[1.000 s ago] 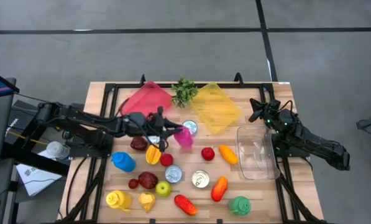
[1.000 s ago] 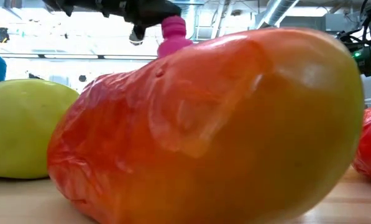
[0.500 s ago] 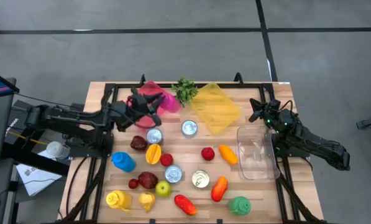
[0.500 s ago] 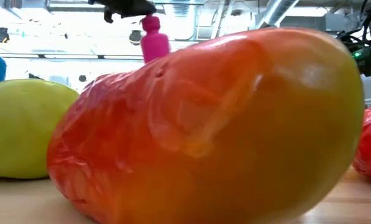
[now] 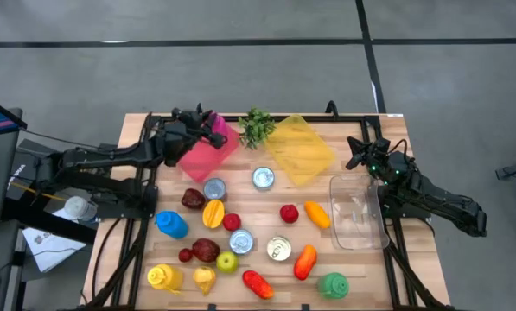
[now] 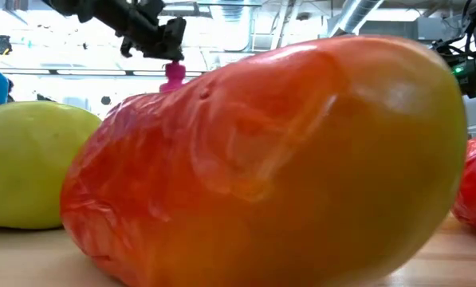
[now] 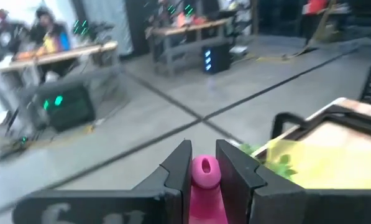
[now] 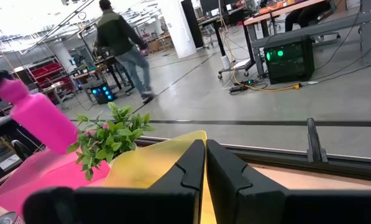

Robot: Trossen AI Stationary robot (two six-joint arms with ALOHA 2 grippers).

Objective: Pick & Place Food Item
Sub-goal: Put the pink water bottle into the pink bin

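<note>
The wooden table is seen from above, crowded with toy food and cans. At its far side a pink tray lies left of a yellow tray, with a green leafy sprig between them. A clear plastic container stands near the right edge.

The left gripper is reached over the far part of the pink tray and is clenched on a pink bottle — in the left wrist view the bottle's neck is seen pinched between the two dark fingers. In the low view the bottle is held clear of the table, hanging below the gripper, and in the right wrist view it is seen tilted above the pink tray.

The right gripper is parked at the table's right edge, just beyond the clear container — its fingers are pressed together with nothing between them.

In the low view an orange-red mango fills most of the frame, with a green apple to its left.
</note>
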